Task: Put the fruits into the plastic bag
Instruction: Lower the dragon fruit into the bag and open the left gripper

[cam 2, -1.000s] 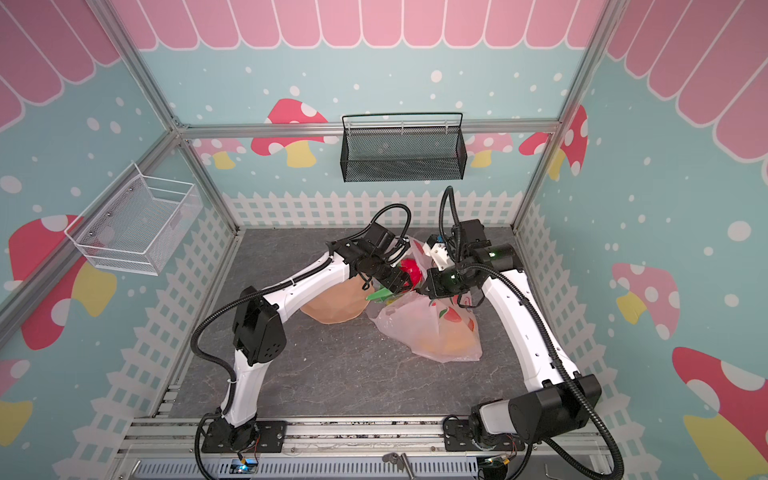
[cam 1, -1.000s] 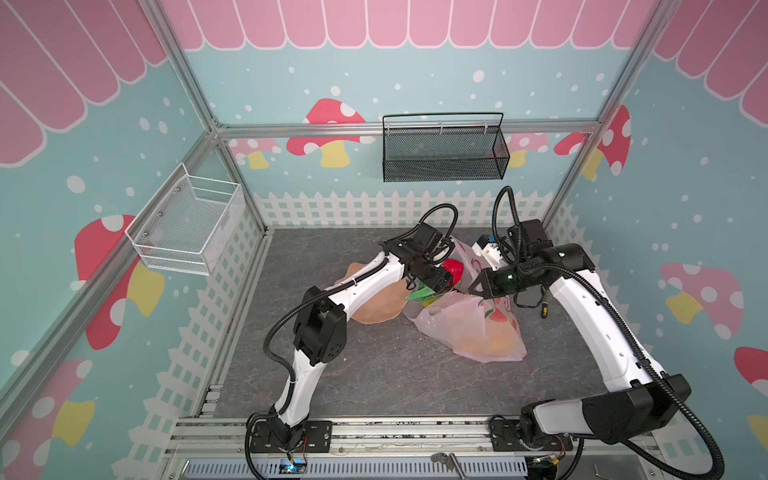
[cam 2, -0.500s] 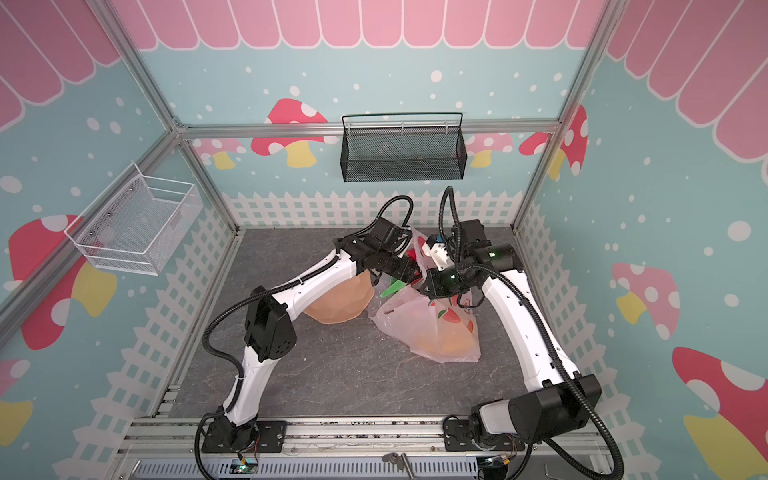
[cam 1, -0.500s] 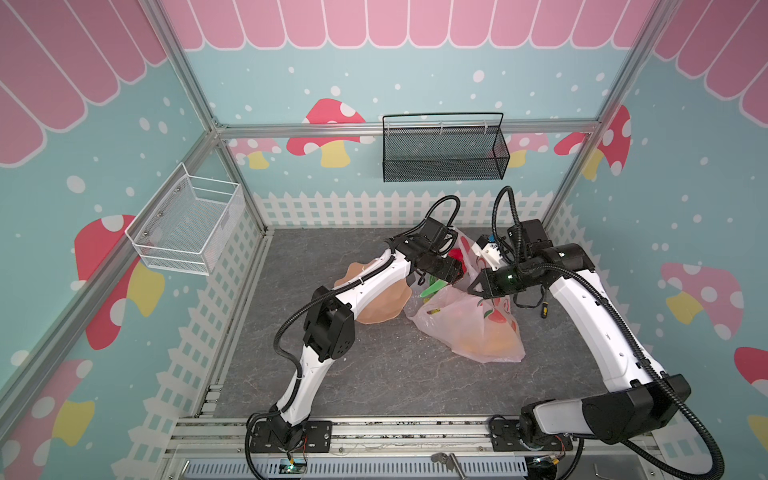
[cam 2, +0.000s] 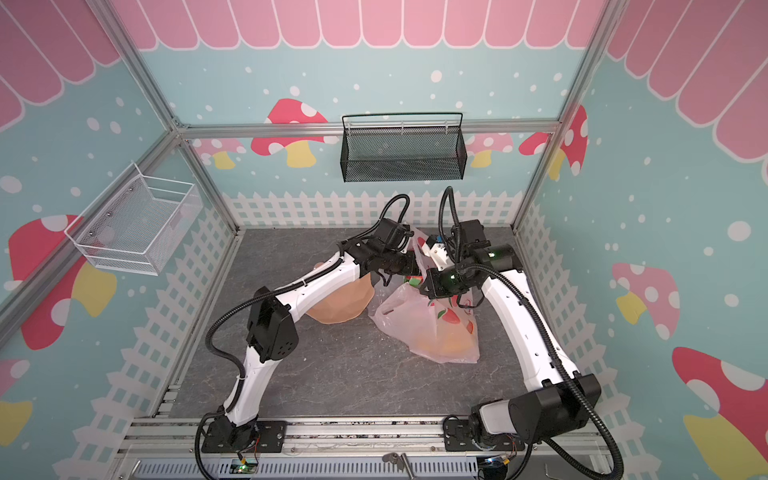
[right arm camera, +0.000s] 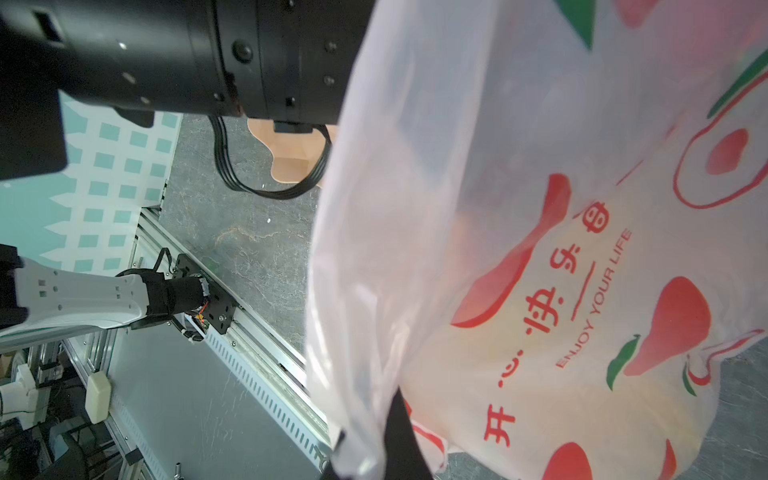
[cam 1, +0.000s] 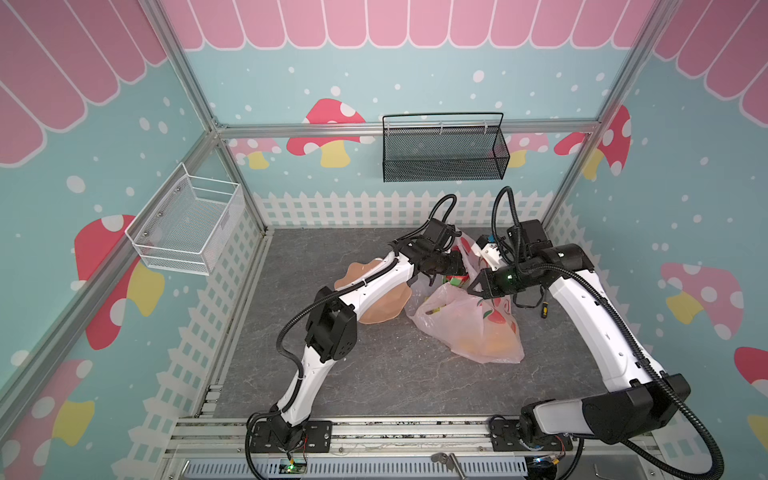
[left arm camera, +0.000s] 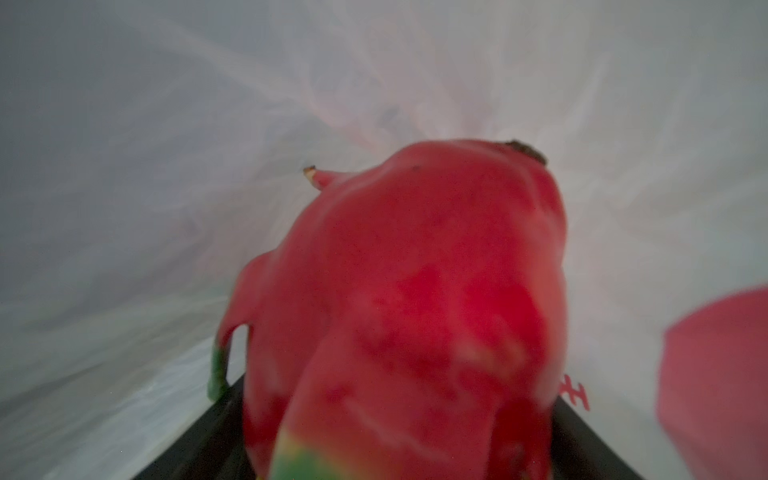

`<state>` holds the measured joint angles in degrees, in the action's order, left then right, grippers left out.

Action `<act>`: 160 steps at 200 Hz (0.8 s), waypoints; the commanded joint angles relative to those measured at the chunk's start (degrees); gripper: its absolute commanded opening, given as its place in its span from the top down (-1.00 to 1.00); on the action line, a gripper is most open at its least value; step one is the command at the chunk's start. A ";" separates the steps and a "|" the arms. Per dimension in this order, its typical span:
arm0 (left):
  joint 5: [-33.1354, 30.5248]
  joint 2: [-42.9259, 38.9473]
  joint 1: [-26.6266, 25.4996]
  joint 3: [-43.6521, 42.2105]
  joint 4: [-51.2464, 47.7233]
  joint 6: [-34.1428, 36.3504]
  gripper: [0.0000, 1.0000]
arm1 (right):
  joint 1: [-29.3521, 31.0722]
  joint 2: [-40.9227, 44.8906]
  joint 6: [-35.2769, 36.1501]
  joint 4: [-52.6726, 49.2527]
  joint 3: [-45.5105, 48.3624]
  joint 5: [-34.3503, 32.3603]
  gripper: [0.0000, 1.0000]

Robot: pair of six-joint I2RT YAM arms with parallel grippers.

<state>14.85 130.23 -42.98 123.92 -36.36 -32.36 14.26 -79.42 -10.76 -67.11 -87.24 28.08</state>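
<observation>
— So, starting from the left: what lies on the bench (cam 1: 365,382)?

— A tan wavy-edged dish (cam 1: 384,309), partly hidden under the left arm (cam 1: 374,282). That arm reaches over it towards the plastic bag (cam 1: 469,328).

— And the left jaws?

— Spread wide around the dragon fruit (left arm camera: 415,311), clasping its red body from both sides. In the left wrist view pale film surrounds the fruit on every side, so it sits inside the bag's mouth. Both top views show a patch of its red and green there.

— Where is the bag itself?

— Just right of the dish. Its lower end rests on the bench, with an orange shape (cam 1: 492,343) showing through the film.

— The right jaws?

— Closed tight on the bag's upper edge, holding that edge up off the bench. The right arm (cam 1: 582,305) comes in from the right side.
</observation>
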 commanded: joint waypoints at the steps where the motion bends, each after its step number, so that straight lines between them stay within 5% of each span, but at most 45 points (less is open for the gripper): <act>1: 2.55 -2.50 -1.47 -1.98 6.69 -8.44 0.54 | 0.17 0.69 0.81 0.10 0.91 1.10 1.00; 96: 4.63 -7.32 -4.04 -12.72 14.68 -20.46 0.57 | 0.18 1.10 0.66 1.10 2.13 1.41 1.00; 160: 1.58 -8.33 -3.95 -14.68 12.82 -18.72 -0.28 | 0.15 2.20 0.04 1.28 2.94 1.47 1.00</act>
<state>18.06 125.14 -46.41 108.75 -25.87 -50.81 14.26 -78.98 -10.94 -66.00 -85.14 28.42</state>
